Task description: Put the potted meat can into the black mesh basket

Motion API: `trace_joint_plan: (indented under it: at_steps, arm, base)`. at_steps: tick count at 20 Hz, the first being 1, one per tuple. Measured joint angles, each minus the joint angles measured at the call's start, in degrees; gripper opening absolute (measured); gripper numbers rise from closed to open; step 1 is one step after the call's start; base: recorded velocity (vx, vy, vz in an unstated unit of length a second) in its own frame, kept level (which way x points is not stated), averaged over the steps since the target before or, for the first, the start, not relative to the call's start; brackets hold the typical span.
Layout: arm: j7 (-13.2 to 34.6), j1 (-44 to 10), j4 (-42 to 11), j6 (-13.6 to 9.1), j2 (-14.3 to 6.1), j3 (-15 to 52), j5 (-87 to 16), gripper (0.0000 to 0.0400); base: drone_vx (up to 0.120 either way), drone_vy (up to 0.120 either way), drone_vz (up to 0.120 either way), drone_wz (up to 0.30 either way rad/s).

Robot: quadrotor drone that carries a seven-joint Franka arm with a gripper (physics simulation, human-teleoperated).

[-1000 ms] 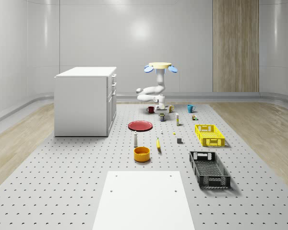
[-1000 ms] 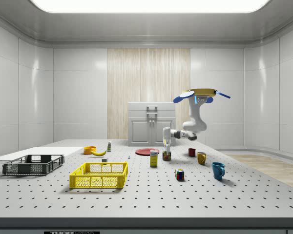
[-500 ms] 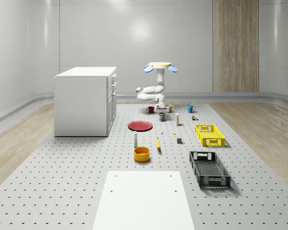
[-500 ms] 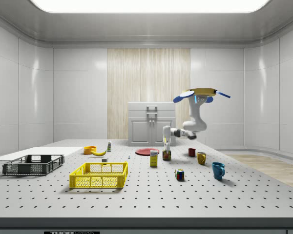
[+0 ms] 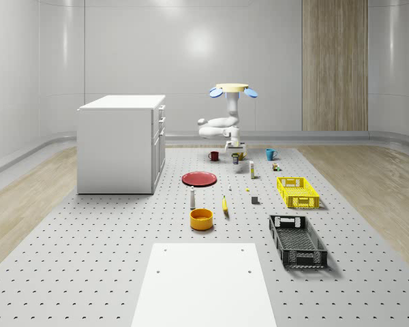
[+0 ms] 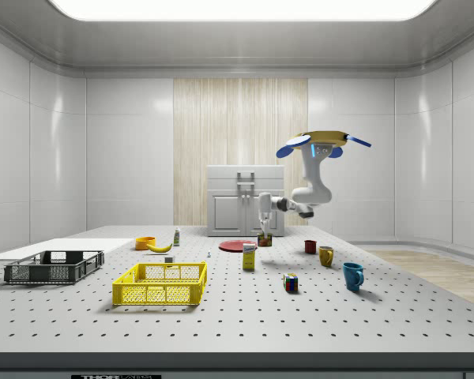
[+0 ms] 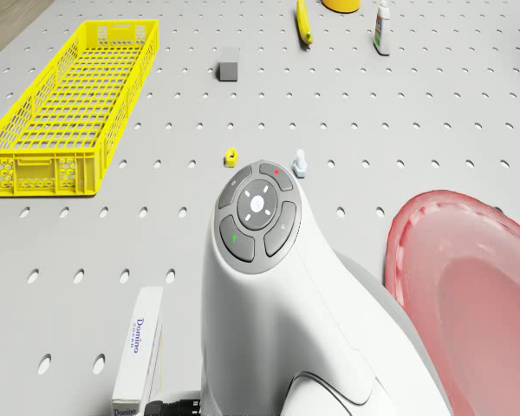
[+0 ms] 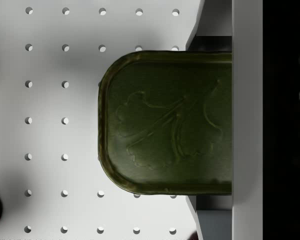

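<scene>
Black mesh basket [image 5: 297, 240] sits on the perforated desk [image 5: 109, 252] with nothing in it, and the yellow basket [image 5: 297, 191] just beyond it holds nothing either. An orange bowl [image 5: 201, 219] stands well apart from the black mesh basket, across the desk, with a banana [image 5: 225, 204] near it. Far beyond the yellow basket, the drone [image 6: 313, 144] hovers above the desk's far end, near the red mug [image 5: 214, 155]. Its arm bends down to the pincer [image 6: 264, 234], which pinches the potted meat can [image 8: 165, 122] by its sides; in the side view the can [image 6: 265, 240] hangs clear of the desk, beside the red plate [image 6: 238, 246] and far from the black mesh basket. In the wrist view the can's dark green top lies between the two fingers.
</scene>
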Motion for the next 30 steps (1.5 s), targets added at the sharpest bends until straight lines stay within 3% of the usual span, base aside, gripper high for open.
trace_joint_plan:
  at_steps: [6, 24, 30]
  arm:
    - [0.2, -0.3, 0.0, 0.6, -0.8, 0.5, 0.7, 0.029]
    - [0.1, -0.8, 0.1, 2.5, -2.8, 1.0, 1.7, 0.029]
    - [0.2, -1.0, 0.1, 3.0, -3.4, 1.1, 1.9, 0.029]
  base:
    - [0.12, 0.113, 0.013, 0.0]
    - [0.113, 0.0, 0.0, 0.0]
    - [0.12, 0.0, 0.087, 0.0]
